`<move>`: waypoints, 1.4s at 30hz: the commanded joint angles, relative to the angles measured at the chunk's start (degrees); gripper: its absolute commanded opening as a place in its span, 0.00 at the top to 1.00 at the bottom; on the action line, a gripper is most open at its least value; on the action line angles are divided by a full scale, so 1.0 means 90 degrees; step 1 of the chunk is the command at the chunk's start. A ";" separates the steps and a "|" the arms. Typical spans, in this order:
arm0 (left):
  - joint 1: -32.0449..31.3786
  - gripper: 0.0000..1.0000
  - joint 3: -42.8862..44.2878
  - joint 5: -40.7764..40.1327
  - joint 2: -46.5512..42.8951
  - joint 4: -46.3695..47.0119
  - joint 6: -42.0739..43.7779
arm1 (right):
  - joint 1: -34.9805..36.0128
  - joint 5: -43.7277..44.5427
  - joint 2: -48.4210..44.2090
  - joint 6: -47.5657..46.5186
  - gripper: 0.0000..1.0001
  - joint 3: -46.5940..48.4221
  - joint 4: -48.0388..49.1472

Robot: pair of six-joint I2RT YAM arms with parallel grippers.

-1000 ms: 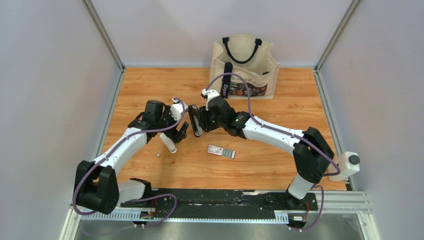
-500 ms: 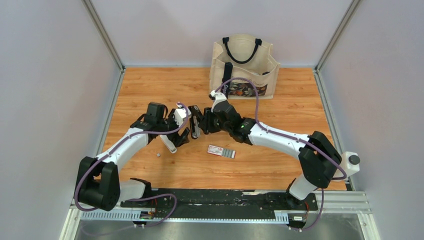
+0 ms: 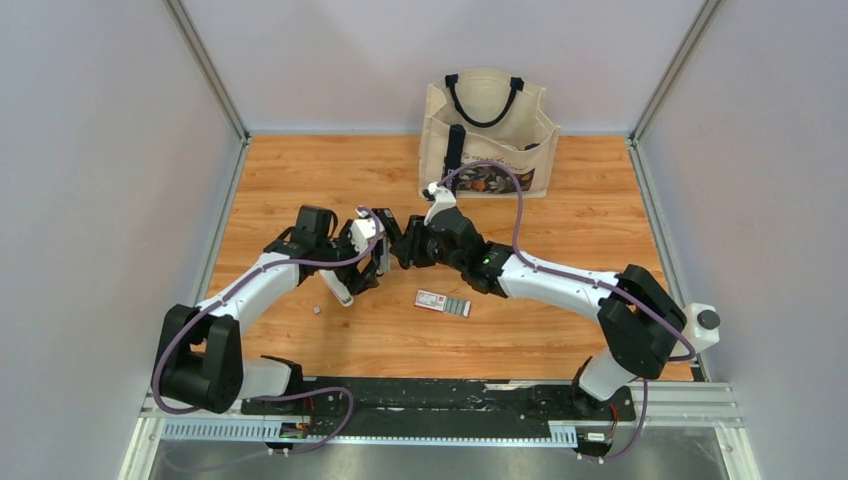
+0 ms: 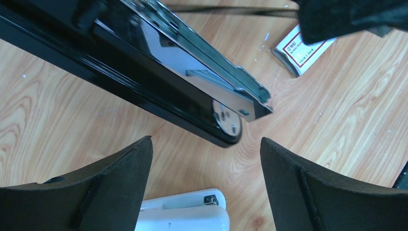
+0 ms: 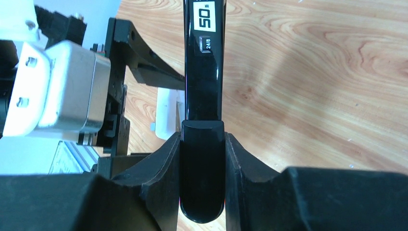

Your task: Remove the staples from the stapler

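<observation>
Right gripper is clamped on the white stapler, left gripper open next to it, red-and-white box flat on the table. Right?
No. The right gripper is clamped on the black stapler, as the right wrist view shows; the white stapler lies loose on the table. The left gripper is open next to it and the red-and-white box lies flat on the table.

The black stapler (image 5: 204, 72) looks glossy, its rail (image 4: 207, 55) shiny metal, the table (image 4: 337, 125) smooth wood.

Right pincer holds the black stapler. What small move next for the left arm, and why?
Probably ease the left pincer forward to the exposed rail of the black stapler: that pincer is open and empty, and the right pincer clamps the body.
</observation>
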 commanded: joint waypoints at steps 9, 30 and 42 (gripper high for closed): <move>-0.0018 0.33 0.0604 0.0058 0.0408 0.0194 0.0253 | 0.0278 -0.0005 -0.0663 0.0580 1.00 -0.0500 0.1356; -0.0018 0.73 0.0634 -0.1143 0.0585 0.0458 0.1288 | 0.1303 0.0424 -0.1171 -0.0386 0.99 -0.1185 0.0469; -0.0018 0.82 0.0741 -0.1358 0.0584 0.0711 0.1336 | 0.2163 0.1547 -0.1347 -0.0396 0.99 -0.1556 -0.0088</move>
